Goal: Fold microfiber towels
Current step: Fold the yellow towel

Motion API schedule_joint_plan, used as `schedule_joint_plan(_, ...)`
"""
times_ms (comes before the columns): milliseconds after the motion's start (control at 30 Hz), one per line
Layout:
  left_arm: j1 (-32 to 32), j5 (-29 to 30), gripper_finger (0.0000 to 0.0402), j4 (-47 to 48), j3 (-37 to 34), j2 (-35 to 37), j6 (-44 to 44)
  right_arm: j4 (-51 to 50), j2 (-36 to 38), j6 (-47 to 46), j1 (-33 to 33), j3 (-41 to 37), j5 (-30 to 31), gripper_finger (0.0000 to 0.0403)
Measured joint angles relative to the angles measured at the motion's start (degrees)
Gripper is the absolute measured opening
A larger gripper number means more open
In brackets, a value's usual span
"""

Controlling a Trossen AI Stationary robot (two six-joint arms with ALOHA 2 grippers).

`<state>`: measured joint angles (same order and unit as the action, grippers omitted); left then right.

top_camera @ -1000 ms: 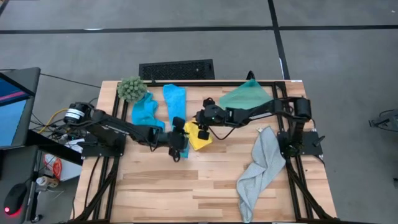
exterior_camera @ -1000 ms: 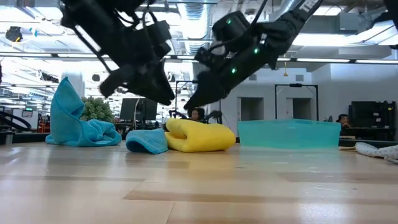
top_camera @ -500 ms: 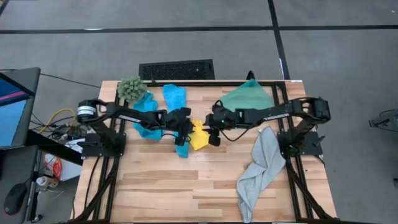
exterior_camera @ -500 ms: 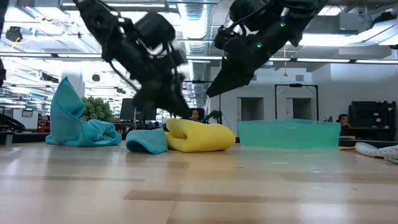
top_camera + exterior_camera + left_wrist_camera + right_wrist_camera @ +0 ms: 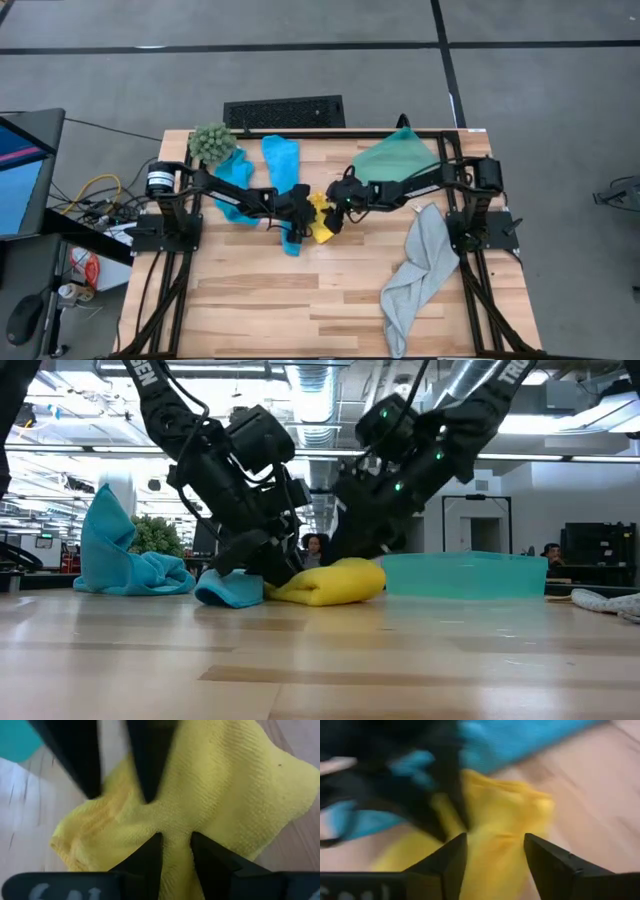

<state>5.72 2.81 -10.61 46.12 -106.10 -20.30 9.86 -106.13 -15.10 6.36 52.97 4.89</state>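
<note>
Both arms reach to the middle of the counter [image 5: 260,300], where the yellow towel [image 5: 322,222] lies in a soft lump. The left gripper [image 5: 300,207] comes in from the left and sits right at the yellow towel's left edge. In the left wrist view its fingers [image 5: 145,857] are a small way apart, with yellow cloth lying at the tips, but I cannot tell if they pinch it. The right gripper [image 5: 338,208] comes in from the right and is down at the towel's far right side. In the right wrist view its two fingers [image 5: 547,857] are spread wide over the yellow cloth and hold nothing. One blue towel [image 5: 283,165] is a long strip that runs from the far side toward the middle, and its near end [image 5: 230,588] lies just left of the yellow towel. The other blue towel [image 5: 232,178] is bunched up to the left, near the green plant [image 5: 211,142]. The grey towel [image 5: 418,265] lies long and loose on the right side, well apart from the grippers. The green bin [image 5: 392,155] sits at the far right.
</note>
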Motion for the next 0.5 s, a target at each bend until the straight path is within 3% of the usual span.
schedule_joint_plan(133, 0.0, 1.0, 0.0102, -1.3, -0.1, -0.1, 0.5, -0.2, -0.1, -1.0, 1.1, 0.1, 1.5, 0.0243)
schedule_joint_plan(500, 0.0, 0.3, 0.0102, -2.0, -0.2, -0.2, 1.8, -0.7, -2.6, -1.6, -0.1, 0.0, 2.6, 0.0244)
